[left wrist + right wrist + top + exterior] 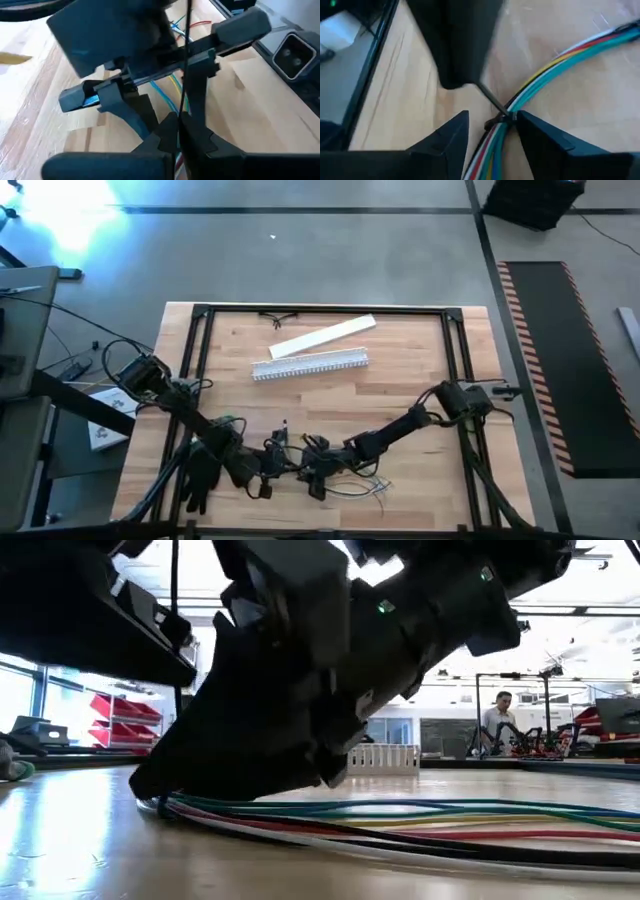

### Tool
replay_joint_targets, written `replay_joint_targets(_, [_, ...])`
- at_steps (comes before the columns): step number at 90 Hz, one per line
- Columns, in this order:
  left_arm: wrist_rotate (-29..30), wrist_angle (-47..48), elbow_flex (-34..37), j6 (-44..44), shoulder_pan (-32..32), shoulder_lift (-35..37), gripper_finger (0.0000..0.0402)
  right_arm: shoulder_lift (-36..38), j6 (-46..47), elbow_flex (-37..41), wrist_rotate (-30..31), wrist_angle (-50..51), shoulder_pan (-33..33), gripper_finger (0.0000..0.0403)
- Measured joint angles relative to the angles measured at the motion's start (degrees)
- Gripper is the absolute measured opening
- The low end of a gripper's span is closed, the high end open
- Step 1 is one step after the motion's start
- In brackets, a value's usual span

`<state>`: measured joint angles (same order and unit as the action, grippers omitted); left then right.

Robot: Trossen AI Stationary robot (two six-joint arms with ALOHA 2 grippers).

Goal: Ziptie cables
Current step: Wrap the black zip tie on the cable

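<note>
Under both arms, cables (pixel 555 62) half hidden, right gripper (pixel 492 131) jaws apart

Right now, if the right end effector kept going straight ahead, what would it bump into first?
Probably the cables. The right end effector has its fingers open around the bundle, where a thin black zip tie wraps it. Depth is hard to judge.
</note>
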<state>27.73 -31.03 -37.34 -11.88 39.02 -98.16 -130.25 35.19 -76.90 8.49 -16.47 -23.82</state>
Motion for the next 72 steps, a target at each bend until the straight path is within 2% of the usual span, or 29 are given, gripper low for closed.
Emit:
replay_joint_targets(26, [0.7, 0.2, 0.0, -0.6, 1.7, 3.3, 0.0000, -0.2, -1.5, 0.0, 2.2, 0.7, -0.1, 0.0012])
replay_joint_targets(46, [-3.7, -1.3, 0.0, -9.0, 4.5, 2.6, 0.0000, -0.2, -6.1, -0.1, 4.6, 2.1, -0.1, 0.0003])
replay_joint_targets(72, [0.7, -0.9, -0.1, -21.3, 10.9, -0.8, 0.0000, -0.2, -19.4, 0.0, 15.8, 3.5, -0.8, 0.0001])
